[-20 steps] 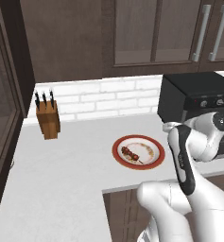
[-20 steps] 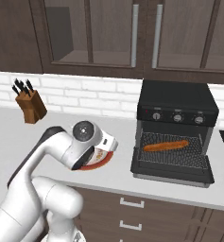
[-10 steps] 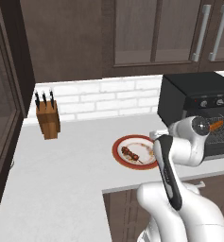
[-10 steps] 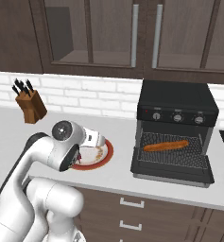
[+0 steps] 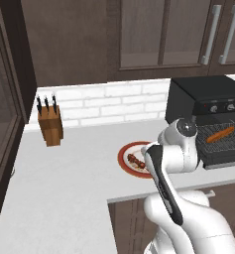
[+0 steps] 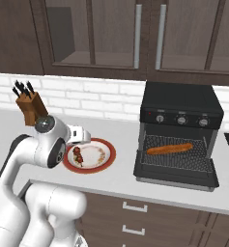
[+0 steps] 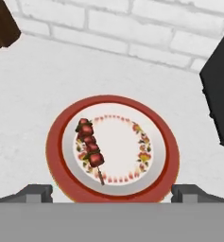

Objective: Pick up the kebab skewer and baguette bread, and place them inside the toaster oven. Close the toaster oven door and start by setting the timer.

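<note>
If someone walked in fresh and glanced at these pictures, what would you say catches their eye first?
Probably the red-rimmed plate on the pale counter with the kebab skewer lying on its left half, the open gripper hovering just above it. Next, the black toaster oven to the plate's right, its door dropped open and the baguette bread already lying on the wire rack. A wooden knife block stands by the brick backsplash.

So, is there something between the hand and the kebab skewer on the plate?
Nothing visible. In the hand view the open hand looks straight down at the kebab skewer, which lies alone on the left part of the red-rimmed plate. Only bare plate lies around it. The toaster oven stands off to the side.
</note>
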Available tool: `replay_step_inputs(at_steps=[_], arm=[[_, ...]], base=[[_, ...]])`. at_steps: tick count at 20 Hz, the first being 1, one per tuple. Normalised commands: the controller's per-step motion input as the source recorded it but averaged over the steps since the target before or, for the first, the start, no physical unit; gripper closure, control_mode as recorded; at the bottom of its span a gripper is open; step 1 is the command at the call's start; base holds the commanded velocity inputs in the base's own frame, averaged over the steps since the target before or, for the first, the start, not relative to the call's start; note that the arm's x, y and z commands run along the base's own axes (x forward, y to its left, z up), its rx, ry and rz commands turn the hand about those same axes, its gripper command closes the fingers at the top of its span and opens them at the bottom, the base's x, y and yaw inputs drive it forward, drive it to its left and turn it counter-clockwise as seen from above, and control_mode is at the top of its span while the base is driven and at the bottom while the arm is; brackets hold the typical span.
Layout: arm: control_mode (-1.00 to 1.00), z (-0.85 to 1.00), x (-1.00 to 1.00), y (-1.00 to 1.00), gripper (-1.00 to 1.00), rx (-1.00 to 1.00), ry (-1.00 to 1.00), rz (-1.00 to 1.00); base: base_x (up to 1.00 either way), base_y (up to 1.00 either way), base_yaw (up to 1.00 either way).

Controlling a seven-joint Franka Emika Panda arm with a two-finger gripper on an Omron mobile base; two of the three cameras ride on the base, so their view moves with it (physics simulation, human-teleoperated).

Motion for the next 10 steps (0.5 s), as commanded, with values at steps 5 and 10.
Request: replay_step_inputs(at_steps=[5,10], arm=[[-1.00,-0.02,0.00,0.54,-1.00,-0.08,0.16,0.10],[-1.00,0.00,0.02,0.30,-1.00,-0.04,0.03,0.01]], base=[[0.00,0.00,0.00],[0.00,0.00,0.00]])
